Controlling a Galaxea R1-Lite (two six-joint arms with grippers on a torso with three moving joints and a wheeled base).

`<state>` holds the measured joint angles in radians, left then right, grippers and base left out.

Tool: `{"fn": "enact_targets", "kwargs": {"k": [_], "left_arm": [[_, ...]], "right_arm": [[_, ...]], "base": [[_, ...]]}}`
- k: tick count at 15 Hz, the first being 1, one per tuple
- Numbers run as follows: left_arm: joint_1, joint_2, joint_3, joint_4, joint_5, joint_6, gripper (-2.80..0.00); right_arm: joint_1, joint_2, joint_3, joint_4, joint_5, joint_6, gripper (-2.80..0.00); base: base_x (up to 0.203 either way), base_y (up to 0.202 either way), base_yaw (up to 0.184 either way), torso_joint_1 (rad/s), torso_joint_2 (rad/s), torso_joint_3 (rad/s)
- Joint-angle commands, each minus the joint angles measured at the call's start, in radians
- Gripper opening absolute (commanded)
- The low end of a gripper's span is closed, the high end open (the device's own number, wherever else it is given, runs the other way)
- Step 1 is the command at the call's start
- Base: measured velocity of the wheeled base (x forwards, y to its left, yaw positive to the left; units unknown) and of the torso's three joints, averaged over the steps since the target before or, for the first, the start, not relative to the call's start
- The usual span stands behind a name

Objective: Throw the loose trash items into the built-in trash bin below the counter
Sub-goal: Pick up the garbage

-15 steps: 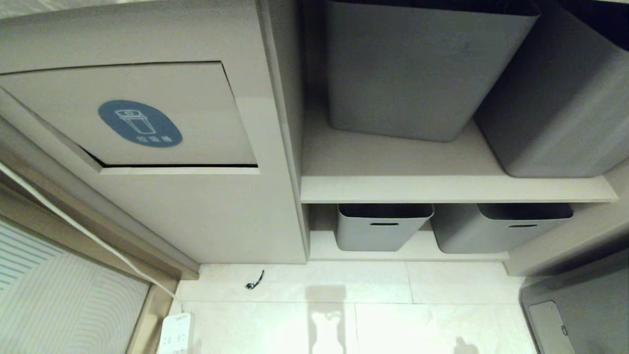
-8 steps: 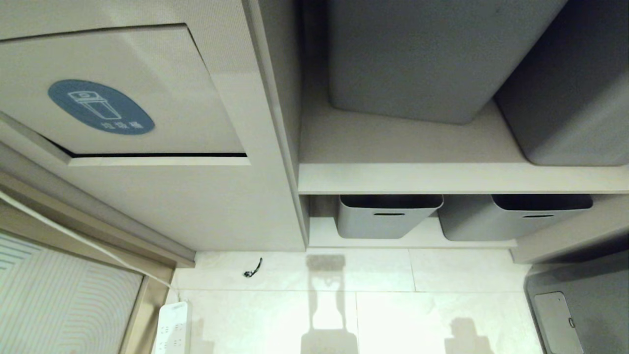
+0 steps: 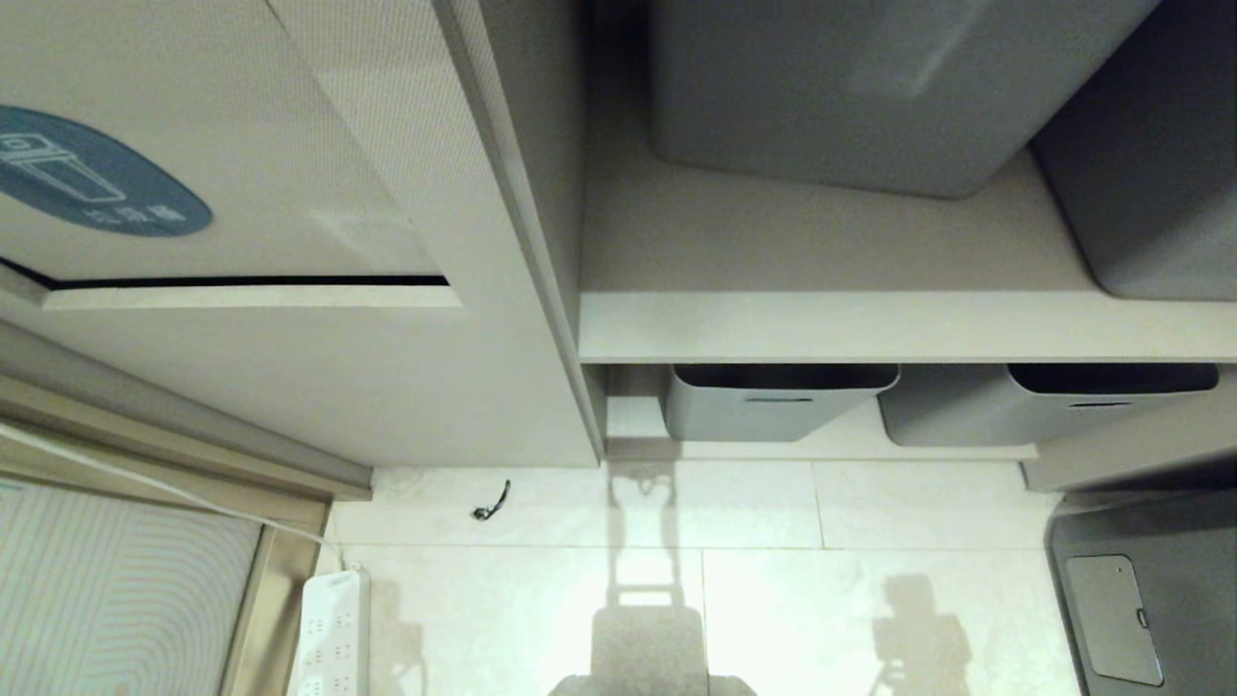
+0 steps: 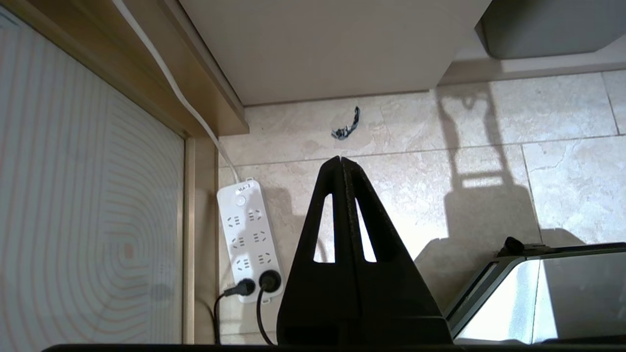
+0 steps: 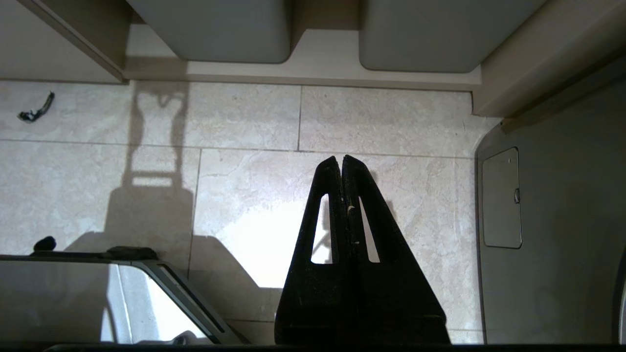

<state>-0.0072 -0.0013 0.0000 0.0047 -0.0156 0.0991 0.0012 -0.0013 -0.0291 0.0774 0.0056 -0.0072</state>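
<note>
Bin flap: one — the built-in trash bin is a beige cabinet panel at the upper left of the head view, its rectangular tilt flap showing a thin dark gap along the lower edge.
Sticker: one blue oval sticker with a white bin icon, on the flap and partly cut by the picture's left edge.
Grey tubs: four — two large grey tubs on the upper shelf to the right of the panel, two smaller tubs with slot handles side by side on the shelf below.
Floor: pale floor tiles in front of the cabinet, carrying shadows of the robot.
Dark scrap: one small black scrap lying on the tiles just in front of the panel's foot.
Power strip: one white power strip on the floor near the left wall, with two black plugs in it.
Left gripper: left gripper hangs over the tiles, fingers pressed together, holding nothing.
Right gripper: right gripper likewise over the tiles — fingers together, empty.
Grey unit: one grey unit with a small hatch at the right.
</note>
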Motion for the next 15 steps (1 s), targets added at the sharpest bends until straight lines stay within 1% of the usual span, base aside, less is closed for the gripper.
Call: {"fn": "enact_targets", "kwargs": {"k": [1,5,13,15], "left_arm": [[0.001,0.001,0.0,0.0,0.0,0.001,-2.8],[0.0,0.0,0.0,0.003,0.002,0.001,-2.8],[0.0,0.0,0.0,0.003,0.002,-0.001,-2.8],[0.0,0.0,0.0,0.002,0.003,-0.013,-2.8]], "right_arm": [[0.0,0.001,0.0,0.001,0.001,0.0,-2.8],[0.0,0.001,0.0,0.001,0.001,0.0,-2.8],[0.0,0.0,0.0,0.0,0.001,0.0,-2.8],[0.0,0.001,0.0,0.001,0.001,0.0,-2.8]], "base": [[0.0,0.0,0.0,0.002,0.01,-0.19],[0.0,0.0,0.0,0.003,0.0,-0.145],[0.0,0.0,0.0,0.001,0.0,-0.009],[0.0,0.0,0.0,0.0,0.0,0.0]]}}
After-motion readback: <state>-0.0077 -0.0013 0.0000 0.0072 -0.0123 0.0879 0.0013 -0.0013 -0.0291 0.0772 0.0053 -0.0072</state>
